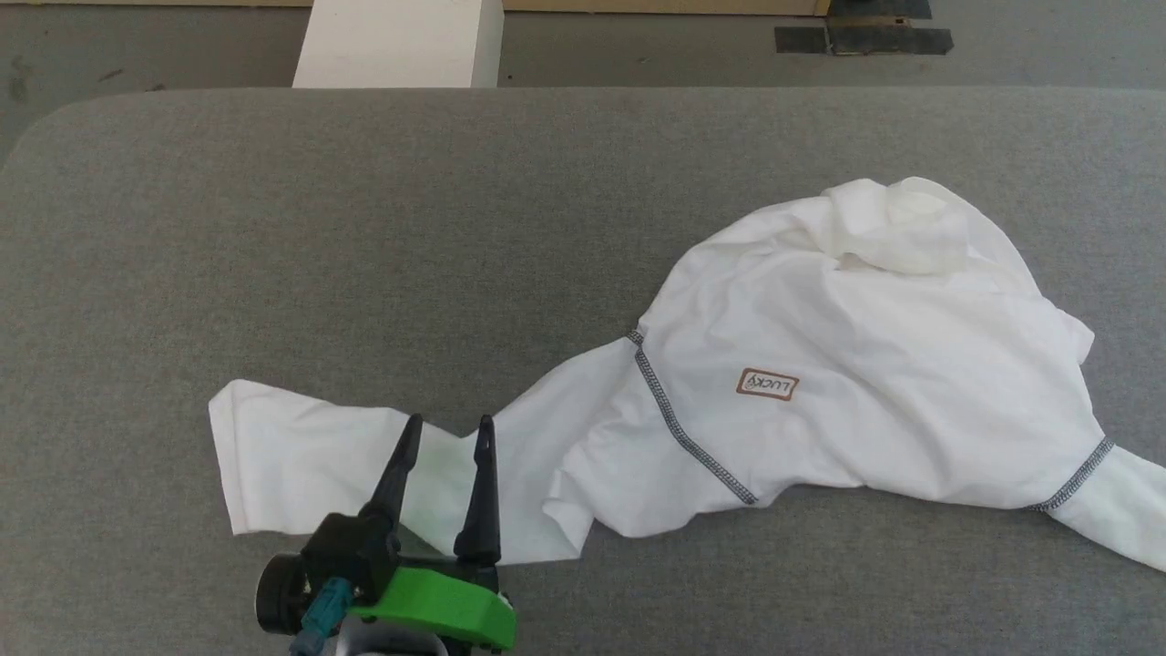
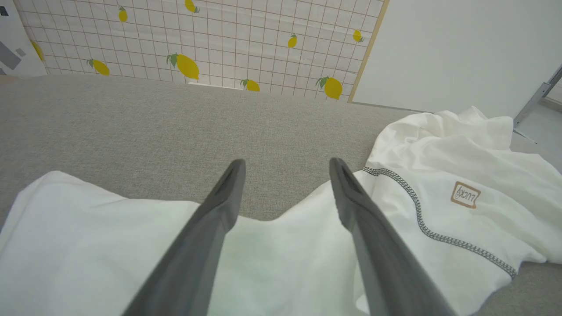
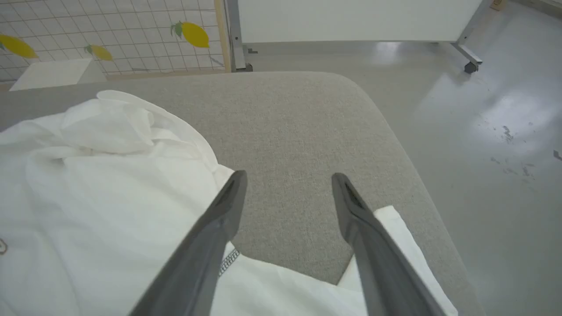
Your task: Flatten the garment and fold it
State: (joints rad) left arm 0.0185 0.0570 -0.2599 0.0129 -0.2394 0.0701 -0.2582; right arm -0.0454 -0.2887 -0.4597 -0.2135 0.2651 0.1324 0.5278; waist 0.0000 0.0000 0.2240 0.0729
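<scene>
Left of the patch point(image 1: 767, 384), the garment point(image 1: 865, 346) stretches one sleeve point(image 1: 291, 456) out across the grey table point(image 1: 364, 228). Your left gripper point(image 1: 446, 426) hovers over that sleeve, fingers spread and nothing between them. Take the cuff point(image 1: 223, 456), the end farthest from the patch, and draw it outward low over the table, so the bunched cloth beside the patch smooths rather than lifts. The brown-outlined patch reads "LUCKY", upside down from your head view. Right of the patch the body lies heaped, with the collar point(image 1: 897, 232) rolled beyond it. Your right gripper point(image 3: 288, 177) is likewise spread wide and empty over the other sleeve point(image 3: 390, 219). Pull both sleeves away from the patch together.
</scene>
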